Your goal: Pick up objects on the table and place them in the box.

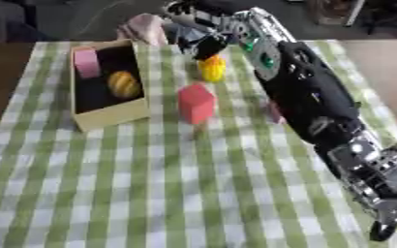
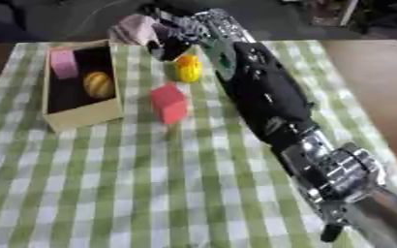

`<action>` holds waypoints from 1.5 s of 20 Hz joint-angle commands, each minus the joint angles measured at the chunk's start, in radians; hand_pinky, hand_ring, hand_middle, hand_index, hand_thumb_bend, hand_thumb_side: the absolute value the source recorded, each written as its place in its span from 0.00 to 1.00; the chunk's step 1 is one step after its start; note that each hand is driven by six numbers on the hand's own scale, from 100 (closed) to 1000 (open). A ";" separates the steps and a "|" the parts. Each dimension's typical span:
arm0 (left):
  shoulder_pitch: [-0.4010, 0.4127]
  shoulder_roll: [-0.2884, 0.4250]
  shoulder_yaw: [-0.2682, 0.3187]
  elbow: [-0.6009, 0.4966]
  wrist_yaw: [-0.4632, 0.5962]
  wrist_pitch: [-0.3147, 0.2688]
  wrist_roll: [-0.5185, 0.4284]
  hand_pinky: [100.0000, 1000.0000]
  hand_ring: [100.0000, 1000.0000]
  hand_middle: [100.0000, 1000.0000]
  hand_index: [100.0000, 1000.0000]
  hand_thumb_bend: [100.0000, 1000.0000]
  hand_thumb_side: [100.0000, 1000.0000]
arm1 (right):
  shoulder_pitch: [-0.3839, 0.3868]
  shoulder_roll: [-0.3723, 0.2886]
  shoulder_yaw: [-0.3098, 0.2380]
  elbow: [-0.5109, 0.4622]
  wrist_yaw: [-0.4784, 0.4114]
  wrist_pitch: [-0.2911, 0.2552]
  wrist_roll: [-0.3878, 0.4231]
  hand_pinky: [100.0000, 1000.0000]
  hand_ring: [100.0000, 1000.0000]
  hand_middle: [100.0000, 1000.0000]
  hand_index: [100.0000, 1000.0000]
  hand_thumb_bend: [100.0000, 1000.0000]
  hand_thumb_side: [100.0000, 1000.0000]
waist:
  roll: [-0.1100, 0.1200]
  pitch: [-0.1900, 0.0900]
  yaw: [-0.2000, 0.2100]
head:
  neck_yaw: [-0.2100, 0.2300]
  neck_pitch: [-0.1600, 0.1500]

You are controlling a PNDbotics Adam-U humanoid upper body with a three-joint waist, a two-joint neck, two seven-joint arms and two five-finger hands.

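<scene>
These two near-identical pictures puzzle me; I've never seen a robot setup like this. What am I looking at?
Both pictures come from a stereo camera in a robot's head, looking down at its work: one from the left eye, one from the right.

The big black and silver limb is the robot's right arm. Its right hand reaches to the far end of the table, just above a yellow object; it does not grip it. No left hand shows.

On the green checked tablecloth stands a red block beside an open box. In the box are a pink block and an orange-yellow rounded object.
</scene>
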 commanded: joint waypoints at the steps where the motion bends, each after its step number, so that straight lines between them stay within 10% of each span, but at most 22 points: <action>1: -0.002 0.021 0.012 -0.006 -0.013 0.005 0.003 0.66 0.56 0.66 0.72 0.26 0.71 | 0.024 -0.100 0.022 -0.100 -0.067 -0.008 0.074 0.96 0.99 0.96 1.00 0.00 0.24 | -0.005 -0.008 -0.014 | 0.013 -0.013; 12: 0.006 0.021 0.022 0.005 -0.027 0.007 0.007 0.66 0.57 0.66 0.72 0.26 0.72 | 0.257 -0.299 0.032 -0.339 -0.229 0.055 0.200 0.97 1.00 1.00 1.00 0.00 0.55 | -0.010 -0.007 -0.062 | 0.038 -0.014; 30: 0.010 0.020 0.027 0.004 -0.035 0.009 0.006 0.66 0.57 0.66 0.72 0.26 0.72 | 0.398 -0.322 -0.020 -0.286 -0.189 0.095 0.109 0.97 1.00 1.00 1.00 0.00 0.56 | -0.002 -0.005 -0.072 | 0.050 -0.015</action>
